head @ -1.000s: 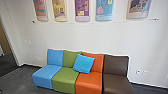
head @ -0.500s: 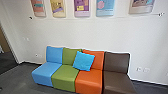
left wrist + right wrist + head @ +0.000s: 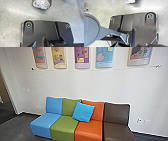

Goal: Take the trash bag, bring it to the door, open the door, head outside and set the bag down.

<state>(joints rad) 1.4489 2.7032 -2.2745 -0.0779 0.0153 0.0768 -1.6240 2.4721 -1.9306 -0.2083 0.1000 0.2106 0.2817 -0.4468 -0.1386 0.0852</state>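
The likely trash bag [image 3: 41,4] is showing over the floor [image 3: 11,25], past the robot's plate [image 3: 38,28], perhaps leaving driving room; whether either gripper is gripping it or sitting open, I cannot tell.

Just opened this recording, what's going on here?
The robot seems to be indoors, facing a wall with posters above a row of coloured seats, where a blue cushion leans against the backrests. A pale crumpled bundle, probably the trash bag, shows over the grey floor in the left wrist view. Whether the robot is holding it, I can't tell.
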